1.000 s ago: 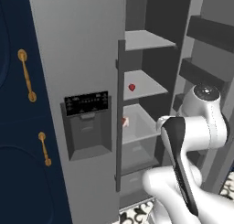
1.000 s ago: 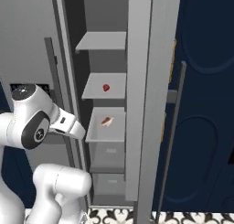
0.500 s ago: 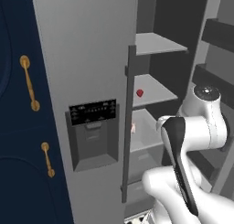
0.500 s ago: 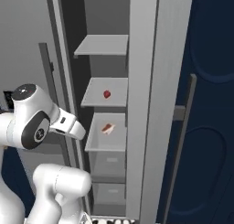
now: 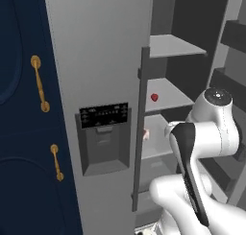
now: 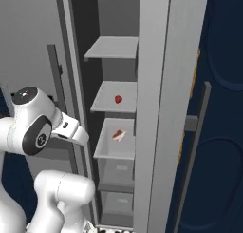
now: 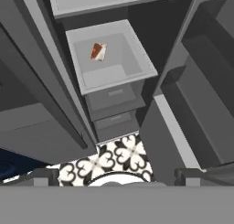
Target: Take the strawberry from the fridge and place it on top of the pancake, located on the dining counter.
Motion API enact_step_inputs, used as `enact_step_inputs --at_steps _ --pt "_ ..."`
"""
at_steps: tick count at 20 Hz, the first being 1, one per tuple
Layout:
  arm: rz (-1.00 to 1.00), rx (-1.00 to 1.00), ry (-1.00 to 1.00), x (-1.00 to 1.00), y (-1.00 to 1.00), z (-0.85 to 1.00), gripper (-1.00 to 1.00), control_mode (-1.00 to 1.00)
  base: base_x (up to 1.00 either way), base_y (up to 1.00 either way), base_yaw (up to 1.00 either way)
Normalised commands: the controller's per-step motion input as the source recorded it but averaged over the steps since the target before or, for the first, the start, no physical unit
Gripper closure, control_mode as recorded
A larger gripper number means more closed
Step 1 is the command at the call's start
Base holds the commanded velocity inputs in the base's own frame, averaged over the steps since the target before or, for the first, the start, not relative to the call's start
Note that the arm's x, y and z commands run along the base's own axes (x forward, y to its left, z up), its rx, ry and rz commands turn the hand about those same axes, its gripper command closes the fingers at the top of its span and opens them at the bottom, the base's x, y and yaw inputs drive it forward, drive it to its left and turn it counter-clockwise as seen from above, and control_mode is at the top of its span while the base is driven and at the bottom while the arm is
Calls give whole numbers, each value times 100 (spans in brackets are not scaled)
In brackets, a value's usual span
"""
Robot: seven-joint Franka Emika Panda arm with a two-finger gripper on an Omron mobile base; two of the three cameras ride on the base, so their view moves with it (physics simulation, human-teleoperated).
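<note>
1 strawberry [image 6: 118,99] on fridge [image 6: 156,84] shelf, wedge [image 7: 98,51] below; gripper state unclear.

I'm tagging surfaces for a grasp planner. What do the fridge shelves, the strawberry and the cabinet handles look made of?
Fridge shelves: flat matte grey, no shine or texture, so probably plastic or painted metal; the render leaves it open. Strawberry: bright red, smooth and slightly glossy, presumably soft fruit. Cabinet handles: gold and rounded, like brushed brass.

Fridge [image 6: 156,108] right door open; shelf above strawberry [image 6: 118,99] limits headroom.
</note>
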Motion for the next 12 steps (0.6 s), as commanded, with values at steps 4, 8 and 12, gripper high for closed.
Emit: enact_step_inputs --at_steps 4,8,12 --pt "0 0 0 0 0 0 -100 100 25 0 15" --pt "0 0 0 0 0 0 -100 100 39 0 3" --pt "0 0 0 0 0 0 -100 100 40 0 0"
